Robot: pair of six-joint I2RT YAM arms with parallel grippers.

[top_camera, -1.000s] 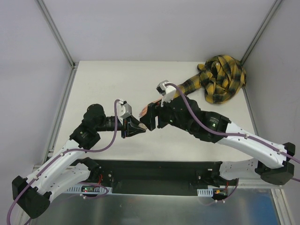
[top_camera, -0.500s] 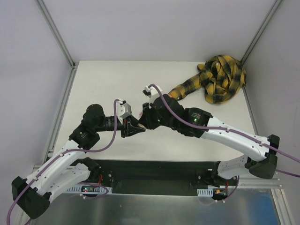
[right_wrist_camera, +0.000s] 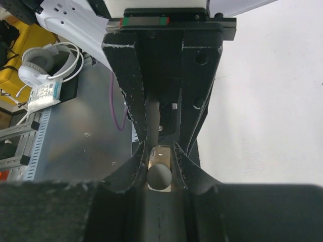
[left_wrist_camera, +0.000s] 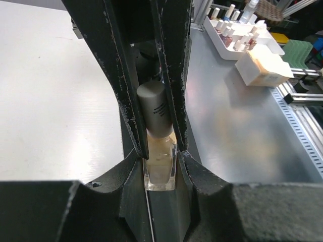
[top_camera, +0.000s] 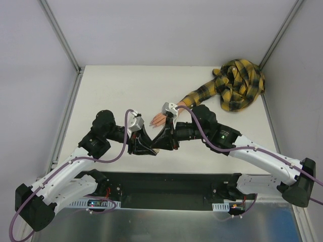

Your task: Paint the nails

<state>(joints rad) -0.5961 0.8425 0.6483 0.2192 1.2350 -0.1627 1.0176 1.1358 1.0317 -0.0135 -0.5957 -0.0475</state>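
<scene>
Holds bottle [left_wrist_camera: 160, 166] clamped in left pincer [left_wrist_camera: 158, 101] as anchor; grips grey cap [right_wrist_camera: 159, 175] in right pincer [right_wrist_camera: 160, 151], presumably for unscrewing. Leaves nails [top_camera: 152, 122] on mannequin hand [top_camera: 158, 119], flat on tabletop [top_camera: 116, 85] just beyond.

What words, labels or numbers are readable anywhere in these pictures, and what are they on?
Nothing can be read for certain.
Grey cap of the nail polish bottle: small dark print, too small to read.
Bottles in the white tray behind: labels too small.
White label below the headphones: print blurred.
</scene>
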